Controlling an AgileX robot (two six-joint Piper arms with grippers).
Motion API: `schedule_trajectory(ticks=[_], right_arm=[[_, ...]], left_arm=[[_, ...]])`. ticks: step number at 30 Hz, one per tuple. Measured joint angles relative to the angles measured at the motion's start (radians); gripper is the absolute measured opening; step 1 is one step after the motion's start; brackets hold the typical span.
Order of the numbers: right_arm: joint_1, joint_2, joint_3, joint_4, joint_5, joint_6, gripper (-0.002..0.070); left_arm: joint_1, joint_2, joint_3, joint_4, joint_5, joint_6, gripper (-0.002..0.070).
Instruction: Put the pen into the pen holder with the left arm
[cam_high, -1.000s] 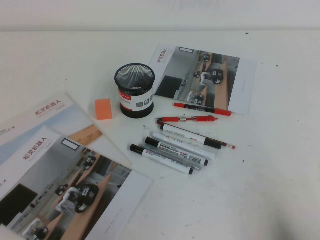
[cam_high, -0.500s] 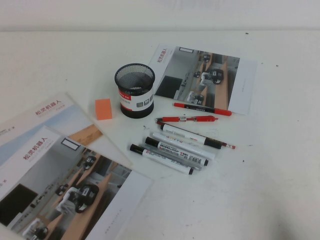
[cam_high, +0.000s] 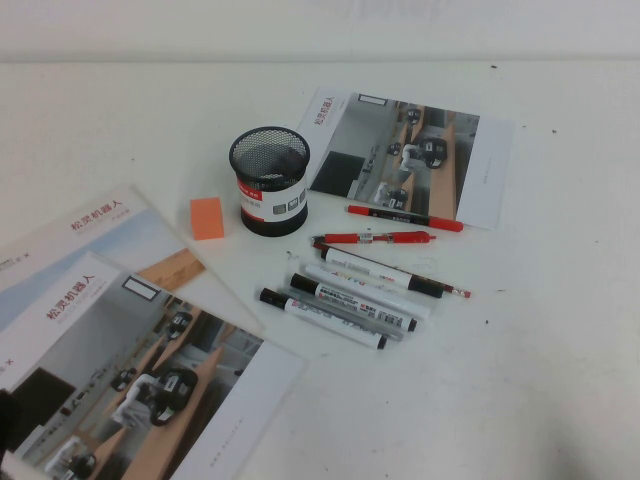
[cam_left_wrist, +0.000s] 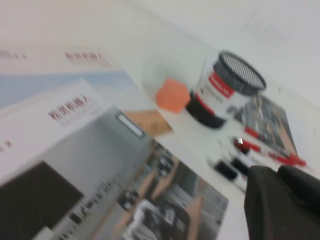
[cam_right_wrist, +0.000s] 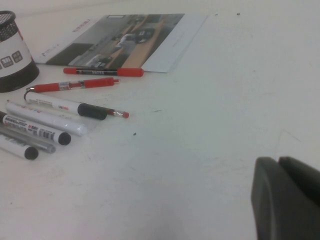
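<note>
The black mesh pen holder (cam_high: 270, 185) with its red-and-white band stands upright at mid-table; it also shows in the left wrist view (cam_left_wrist: 225, 90). Three white-barrelled markers with black caps lie side by side in front of it (cam_high: 383, 272) (cam_high: 350, 300) (cam_high: 320, 318); I cannot tell which is the pen. My left gripper (cam_left_wrist: 275, 172) is shut and empty, raised over the near-left brochures, short of the markers' black caps (cam_left_wrist: 225, 170). My right gripper (cam_right_wrist: 277, 161) is shut and empty over bare table right of the markers (cam_right_wrist: 65, 105). Only my left gripper shows in the high view.
Two red pens (cam_high: 375, 238) (cam_high: 405, 217) and a grey pen (cam_high: 345, 312) lie among the markers. An orange block (cam_high: 207, 217) sits left of the holder. Brochures lie at the near left (cam_high: 130, 370) and behind the holder (cam_high: 410, 160).
A dark shape has appeared at the lower-left corner of the high view. The pens, holder and brochures have not moved.
</note>
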Motion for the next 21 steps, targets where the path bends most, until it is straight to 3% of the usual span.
schedule_trajectory(ticks=[7, 16, 21], right_arm=[[0.0, 0.0, 0.0, 0.0, 0.0, 0.0, -0.002], [0.0, 0.0, 0.0, 0.0, 0.0, 0.0, -0.002], [0.0, 0.0, 0.0, 0.0, 0.0, 0.0, -0.002]], left_arm=[[0.0, 0.333, -0.262, 0.019, 0.247, 0.083, 0.0001], [-0.002, 0.702, -0.518, 0.116, 0.417, 0.16, 0.0001], [-0.08, 0.921, -0.641, 0.144, 0.435, 0.197, 0.0001]])
